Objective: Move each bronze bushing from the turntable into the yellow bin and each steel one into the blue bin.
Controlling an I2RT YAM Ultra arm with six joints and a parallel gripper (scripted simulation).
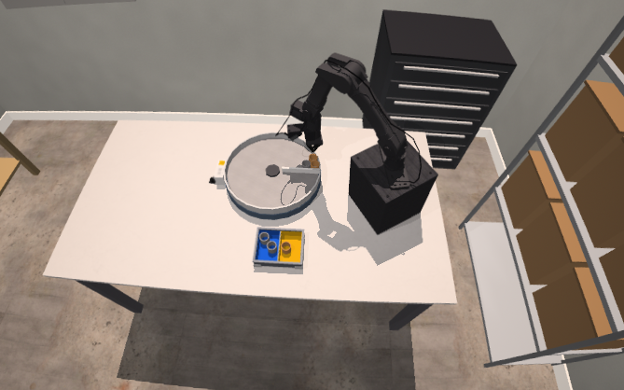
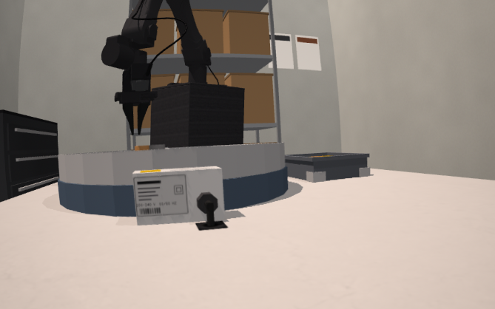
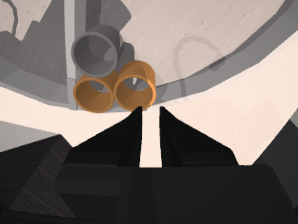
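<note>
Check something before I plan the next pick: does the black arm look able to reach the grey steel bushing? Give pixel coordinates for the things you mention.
Probably, from above: nothing covers the grey steel bushing (image 3: pixel 96 54), though two orange-bronze bushings (image 3: pixel 135 90) (image 3: pixel 94 94) crowd it.

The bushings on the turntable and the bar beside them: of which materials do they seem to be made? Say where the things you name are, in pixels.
The two bronze bushings (image 3: pixel 93 106) (image 3: pixel 135 102) look like bronze: orange-brown, smooth, softly shaded. The steel bushing (image 3: pixel 95 52) seems dull steel, evenly grey with no bright glints; painted plastic is possible. The bar (image 1: pixel 300 170) (image 3: pixel 70 45) is pale grey and smooth, perhaps metal or plastic; its look does not settle which.
</note>
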